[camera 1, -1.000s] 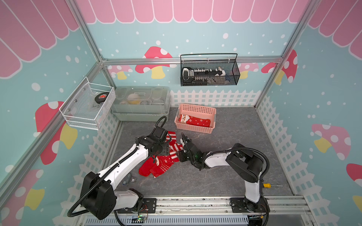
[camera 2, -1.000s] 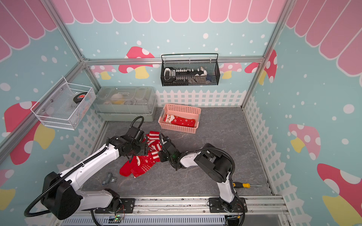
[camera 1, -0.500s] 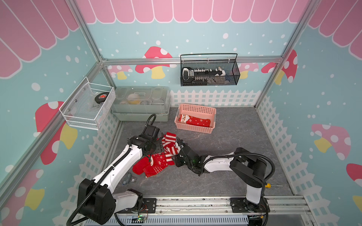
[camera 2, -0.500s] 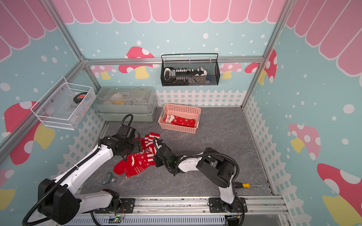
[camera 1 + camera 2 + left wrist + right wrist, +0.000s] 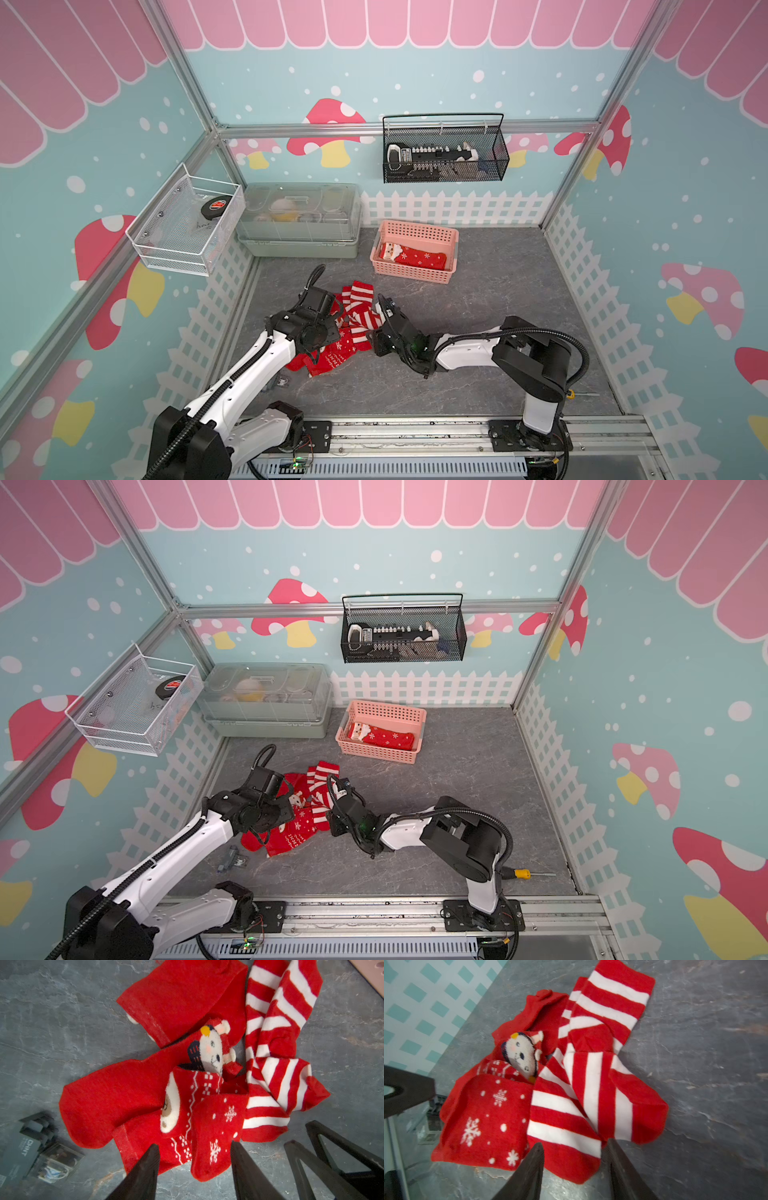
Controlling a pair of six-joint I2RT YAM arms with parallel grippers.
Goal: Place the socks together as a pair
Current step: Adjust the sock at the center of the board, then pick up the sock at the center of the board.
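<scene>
Several red socks lie in a heap (image 5: 347, 332) on the grey floor. In the left wrist view a snowflake sock (image 5: 216, 1136) pokes out between the fingers of my left gripper (image 5: 194, 1147). The jaws stand open on either side of its end. A red-and-white striped sock (image 5: 571, 1126) reaches between the fingers of my right gripper (image 5: 574, 1146), also open; the sock lies flat. A penguin-face sock (image 5: 209, 1051) sits mid-heap. In both top views the two grippers flank the heap, the left (image 5: 286, 816) and the right (image 5: 332, 818). Another Santa-face sock (image 5: 415, 257) lies in the pink basket (image 5: 415, 226).
A lidded grey-green box (image 5: 297, 224) stands at the back left, beside the pink basket. A small black device (image 5: 230, 860) lies by the left arm and a screwdriver (image 5: 525, 872) by the right arm's base. Wire baskets hang on the left (image 5: 187, 224) and back (image 5: 444, 153) walls.
My left gripper swung left, then came down over the heap, and its jaws have narrowed. My right gripper rose a little at the heap's near right edge. The heap shifted slightly left.
</scene>
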